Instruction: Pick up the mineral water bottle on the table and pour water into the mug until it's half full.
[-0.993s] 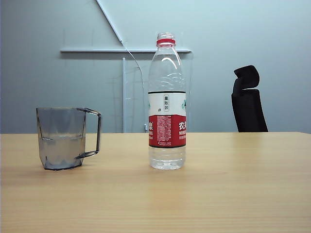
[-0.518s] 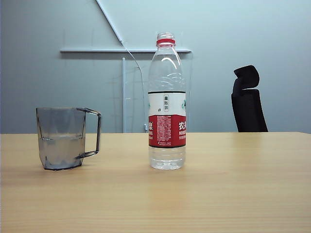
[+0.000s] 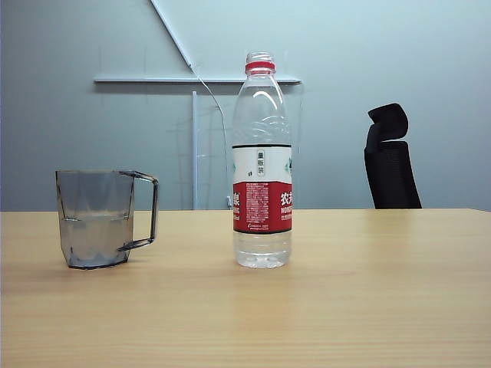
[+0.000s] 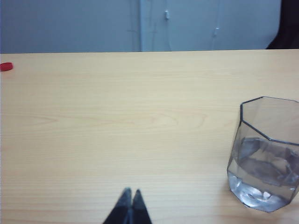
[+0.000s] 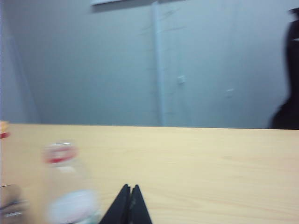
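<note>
The mineral water bottle [image 3: 261,161] stands upright and uncapped near the middle of the table [image 3: 368,299], with water in it. The smoky-grey mug [image 3: 96,218] sits to its left, handle toward the bottle, with water [image 3: 95,234] roughly halfway up. Neither gripper shows in the exterior view. In the left wrist view my left gripper [image 4: 130,192] is shut with nothing in it, and the mug [image 4: 265,154] stands apart from it. My right gripper [image 5: 130,187] is shut and empty in the right wrist view; the blurred bottle [image 5: 67,184] stands beside it, not touching.
A small red cap [image 4: 6,66] lies near the table's far edge in the left wrist view. A black office chair [image 3: 392,157] stands behind the table at the right. A grey wall with a white pipe [image 3: 196,146] is behind.
The bottle and mug stay where they were on the table. No arm enters the exterior view.
</note>
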